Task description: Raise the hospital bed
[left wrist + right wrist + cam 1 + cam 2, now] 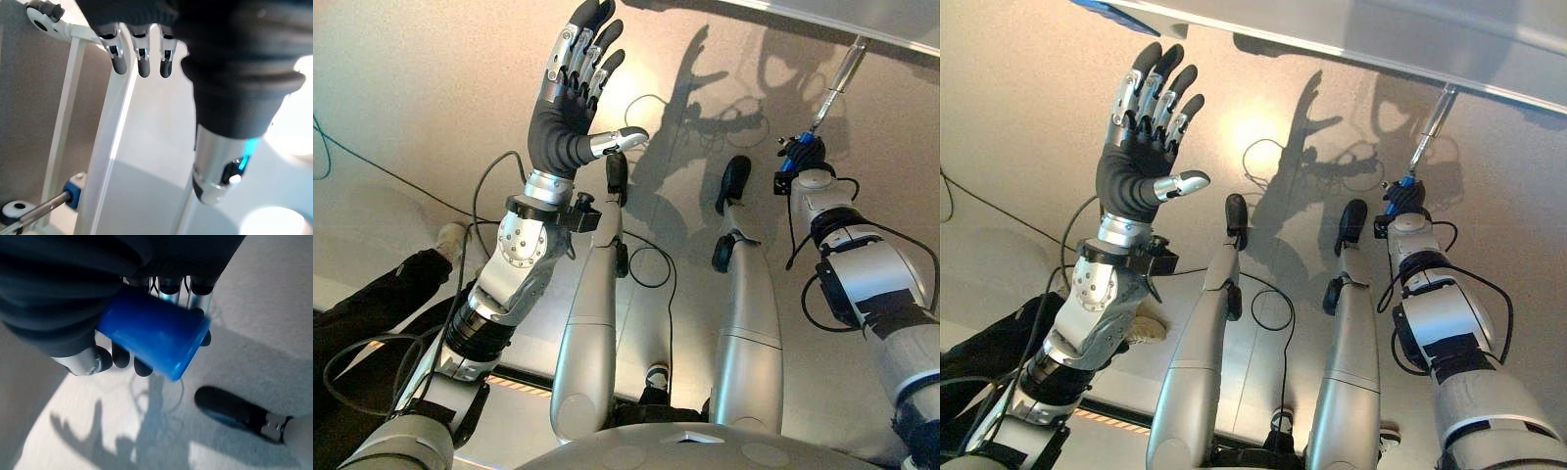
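We see our right hand curled round the blue crank grip; our left hand is raised, fingers spread.

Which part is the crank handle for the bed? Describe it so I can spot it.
Start at the pale bed frame edge along the far side. A thin metal crank rod slants down from it to the blue handle, gripped in the right robot hand. It is the one bright blue cylinder; the left robot hand is raised, open.
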